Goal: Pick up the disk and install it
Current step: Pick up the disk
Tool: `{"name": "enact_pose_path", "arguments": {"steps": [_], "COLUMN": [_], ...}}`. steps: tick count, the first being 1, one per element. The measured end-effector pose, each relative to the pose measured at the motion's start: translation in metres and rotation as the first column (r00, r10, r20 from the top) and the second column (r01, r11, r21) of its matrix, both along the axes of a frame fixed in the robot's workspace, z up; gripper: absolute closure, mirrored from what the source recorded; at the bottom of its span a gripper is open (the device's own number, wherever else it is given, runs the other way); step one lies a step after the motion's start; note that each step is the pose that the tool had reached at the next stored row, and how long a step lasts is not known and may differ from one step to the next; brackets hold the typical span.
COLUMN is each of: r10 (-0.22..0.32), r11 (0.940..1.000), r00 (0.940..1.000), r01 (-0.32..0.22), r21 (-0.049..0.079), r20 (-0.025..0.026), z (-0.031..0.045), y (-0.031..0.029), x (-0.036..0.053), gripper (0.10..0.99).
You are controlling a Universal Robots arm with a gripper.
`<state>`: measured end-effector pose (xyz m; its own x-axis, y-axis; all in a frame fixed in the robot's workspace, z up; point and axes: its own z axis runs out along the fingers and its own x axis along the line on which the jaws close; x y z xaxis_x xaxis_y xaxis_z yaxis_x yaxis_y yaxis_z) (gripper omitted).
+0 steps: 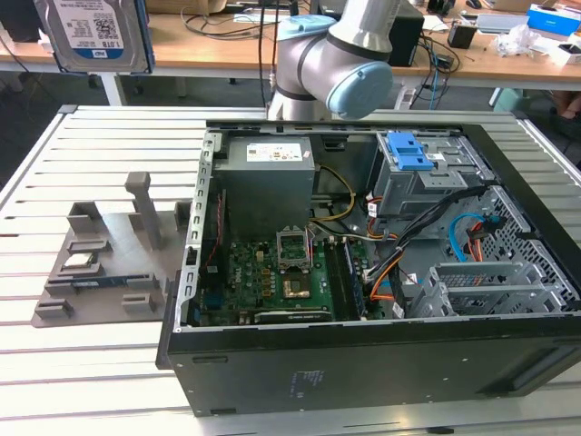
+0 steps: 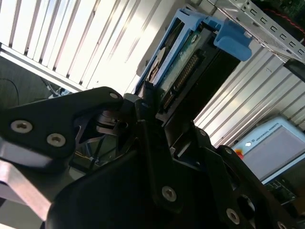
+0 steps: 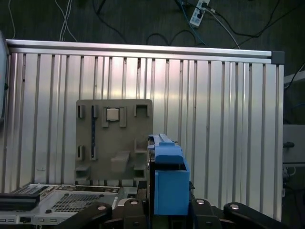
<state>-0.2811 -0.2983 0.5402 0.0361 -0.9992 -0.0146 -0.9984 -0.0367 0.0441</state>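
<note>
Silver-grey disk (image 1: 91,32) aloft at the exterior view's upper left | gripper (image 2: 155,107) fingers pinched on its blue-framed end | pickup done, clear of grey holder (image 1: 100,263) | open computer case (image 1: 381,272) further right, install not yet done

In the exterior view you get bright, even overhead light. The desk (image 1: 109,145) slats shine pale, while the computer case (image 1: 363,372) wall at 6 o'clock sits in shade. In the second wrist view, glare whitens the slats, and the fingers (image 2: 153,143) read almost black.
</note>
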Motion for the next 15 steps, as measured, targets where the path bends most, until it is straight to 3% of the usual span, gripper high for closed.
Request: {"name": "enact_pose_path", "arguments": {"steps": [5, 7, 15], "r10": [0.000, 0.000, 0.000], "r11": [1.0000, 1.0000, 1.0000], "r00": [1.0000, 1.0000, 1.0000], "r01": [0.000, 0.000, 0.000], "r21": [0.000, 0.000, 0.000], "r20": [-0.0003, -0.0009, -0.0027], "z": [0.0000, 0.0001, -0.0001], "y": [0.0004, 0.0004, 0.0004], "x": [0.0243, 0.0431, 0.0864], "gripper": [0.722, 0.722, 0.722]}}
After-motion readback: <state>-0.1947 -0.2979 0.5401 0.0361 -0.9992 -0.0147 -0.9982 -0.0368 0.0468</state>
